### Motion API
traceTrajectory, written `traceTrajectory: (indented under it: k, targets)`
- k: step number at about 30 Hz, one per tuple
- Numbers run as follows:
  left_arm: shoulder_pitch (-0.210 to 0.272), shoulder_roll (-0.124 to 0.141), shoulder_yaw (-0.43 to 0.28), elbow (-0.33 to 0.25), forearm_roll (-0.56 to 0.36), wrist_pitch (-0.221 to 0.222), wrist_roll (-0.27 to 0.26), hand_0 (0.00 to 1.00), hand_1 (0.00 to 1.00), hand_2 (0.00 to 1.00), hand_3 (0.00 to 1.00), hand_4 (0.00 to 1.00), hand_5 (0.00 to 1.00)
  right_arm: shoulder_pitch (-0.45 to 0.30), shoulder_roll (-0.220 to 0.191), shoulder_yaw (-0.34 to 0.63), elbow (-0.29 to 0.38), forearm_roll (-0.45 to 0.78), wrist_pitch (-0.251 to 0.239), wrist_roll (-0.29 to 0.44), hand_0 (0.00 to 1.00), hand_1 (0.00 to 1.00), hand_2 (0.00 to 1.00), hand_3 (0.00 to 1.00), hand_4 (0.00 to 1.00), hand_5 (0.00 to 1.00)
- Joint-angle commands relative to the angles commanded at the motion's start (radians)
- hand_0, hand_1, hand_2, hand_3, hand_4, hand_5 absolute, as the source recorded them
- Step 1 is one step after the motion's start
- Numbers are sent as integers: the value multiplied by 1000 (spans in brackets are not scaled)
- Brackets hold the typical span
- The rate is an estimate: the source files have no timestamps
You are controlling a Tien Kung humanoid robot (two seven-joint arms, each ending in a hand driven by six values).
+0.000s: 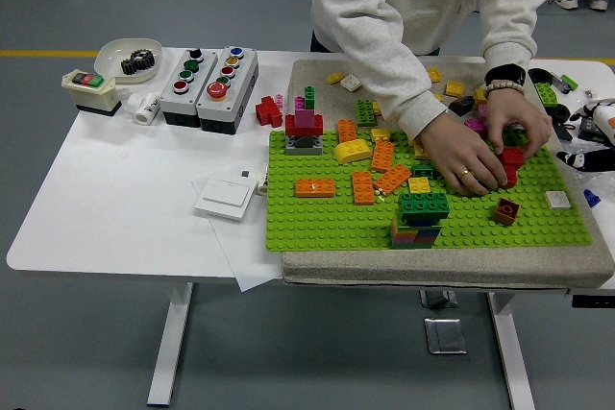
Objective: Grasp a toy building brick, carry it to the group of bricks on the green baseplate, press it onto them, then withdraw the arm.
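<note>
The green baseplate (317, 218) lies on a grey mat (442, 271) with many bricks on it. A stack of bricks (421, 216) with a green one on top stands near its front edge. A person at the far side has both hands over the plate's right half, and the hands hold red bricks (510, 160). A brown brick (506, 210) and a white brick (557, 200) sit close by. Something black and white at the right edge may be my right hand (598, 146); I cannot be sure. My left arm does not show.
A red and magenta tower (305, 127) stands at the plate's back left, with orange bricks (315, 187) in front of it. Loose bricks litter the mat's far side. Two button boxes (209, 74), a bowl with a gear (130, 57), a switch box (91, 90) and a white wall switch (227, 196) occupy the table's left.
</note>
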Motion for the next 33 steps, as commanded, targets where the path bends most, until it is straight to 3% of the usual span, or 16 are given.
traceTrajectory:
  k: [10,23,33]
  targets:
    - [-1,1,-3,1,4,-2,1,668,711,731,591,673,664,-7,-7,-13,29,31,38,17,726,735,781,768,833,642]
    - [-4,3,-5,1,8,-3,2,668,710,731,589,672,663,-15,-7,-57,113,42,44,28,727,730,772,749,837,646]
    - [-6,4,-6,1,9,-3,3,668,710,731,590,673,664,-20,-6,-47,113,27,47,19,718,722,762,716,836,649]
